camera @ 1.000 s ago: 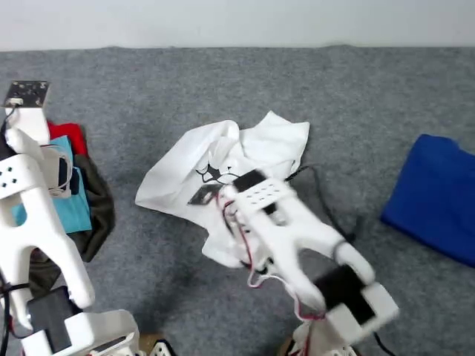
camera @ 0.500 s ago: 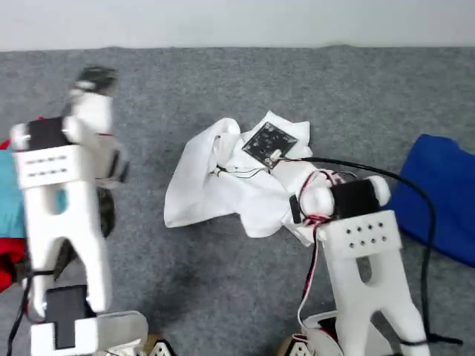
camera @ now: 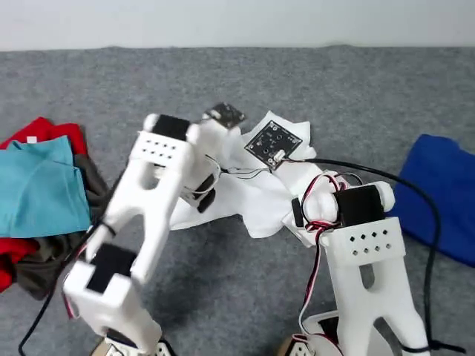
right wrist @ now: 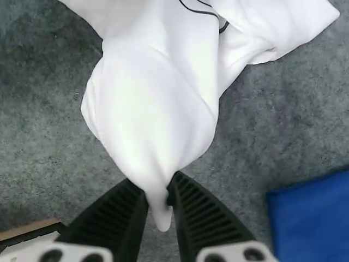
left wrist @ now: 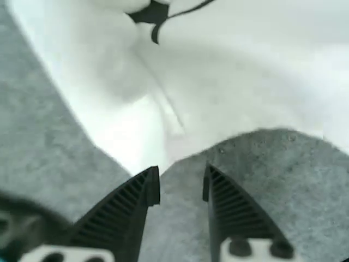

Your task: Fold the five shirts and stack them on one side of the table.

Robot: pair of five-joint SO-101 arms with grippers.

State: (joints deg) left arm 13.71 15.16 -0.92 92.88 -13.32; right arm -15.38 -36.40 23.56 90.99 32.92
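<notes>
Right fingers (right wrist: 126, 218) pinching a fold of white shirt (right wrist: 158, 109), left fingers (left wrist: 128, 213) hovering slightly parted, empty, at its edge

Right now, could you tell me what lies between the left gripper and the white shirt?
Bare grey table, as the left wrist view shows: the left gripper is open just short of the white shirt.

Grey carpeted tabletop (camera: 371, 96) runs back to a plain white wall (camera: 237, 22) under even light.
</notes>
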